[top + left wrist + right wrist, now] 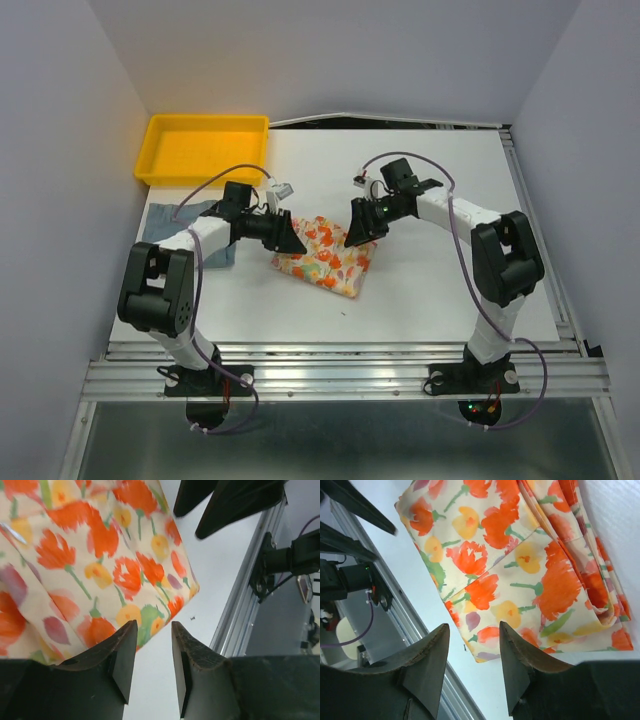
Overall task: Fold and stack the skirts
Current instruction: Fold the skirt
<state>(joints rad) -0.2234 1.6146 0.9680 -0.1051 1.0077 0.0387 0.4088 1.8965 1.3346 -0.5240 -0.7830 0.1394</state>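
The cream floral skirt (326, 256) lies folded in the middle of the table; it also shows in the left wrist view (85, 560) and the right wrist view (520, 565). The blue-grey skirt (168, 224) lies flat at the left, mostly hidden under the left arm. My left gripper (293, 240) hovers over the floral skirt's left edge, open and empty (152, 630). My right gripper (358, 230) hovers over its far right corner, open and empty (474, 632).
A yellow plastic tray (160, 155) stands at the back left. The table's metal rail (340, 360) runs along the near edge. White walls close in both sides.
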